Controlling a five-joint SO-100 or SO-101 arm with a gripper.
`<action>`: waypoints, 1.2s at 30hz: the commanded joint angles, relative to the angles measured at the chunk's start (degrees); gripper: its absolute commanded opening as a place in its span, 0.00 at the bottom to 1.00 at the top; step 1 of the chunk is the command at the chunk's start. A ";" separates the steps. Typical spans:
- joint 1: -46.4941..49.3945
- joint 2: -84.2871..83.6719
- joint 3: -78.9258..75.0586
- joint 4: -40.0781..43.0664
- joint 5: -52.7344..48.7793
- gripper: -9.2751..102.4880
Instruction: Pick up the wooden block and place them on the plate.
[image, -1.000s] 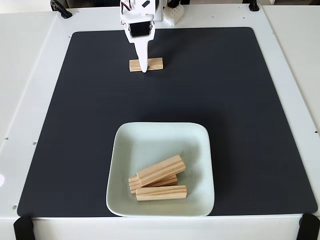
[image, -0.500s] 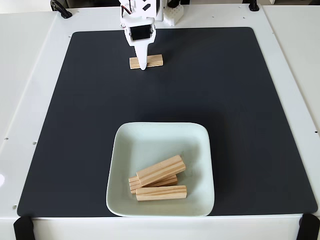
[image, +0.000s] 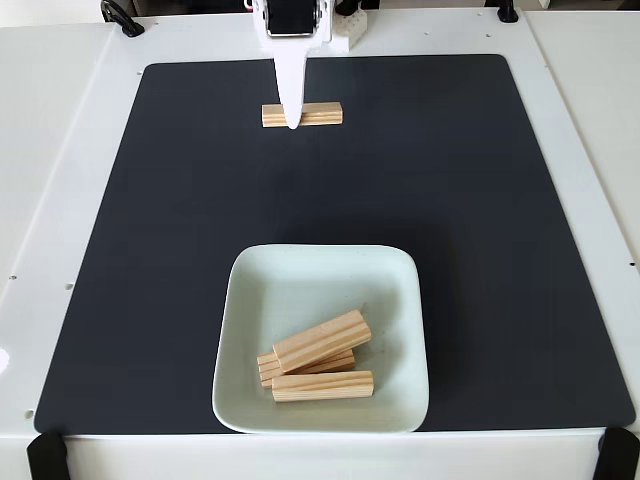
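Note:
A wooden block (image: 320, 114) of light pine sits crosswise at the far end of the black mat, and my white gripper (image: 292, 122) is shut on its left part. One white finger (image: 290, 90) runs down in front of it. This block looks bigger than it did earlier, so it seems raised off the mat. The plate (image: 300, 285), square and pale mint, stands near the front edge of the mat. Three more wooden blocks (image: 322, 340) lie piled in its front half, well away from the gripper.
The black mat (image: 480, 220) covers most of the white table (image: 60, 150). The arm's white base (image: 340, 30) stands at the far edge. Black clamps (image: 45, 455) hold the table's front corners, and a black cable (image: 120, 18) lies at the back left.
The gripper has drawn back toward the base and risen. The block between its fingers went with it, shifting up and slightly right in the view and looking larger.

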 joint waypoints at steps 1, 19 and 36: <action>-0.53 -6.86 -12.83 0.35 5.19 0.08; -0.70 -48.87 -58.27 0.09 13.27 0.08; -4.57 -57.92 -74.62 0.97 13.36 0.09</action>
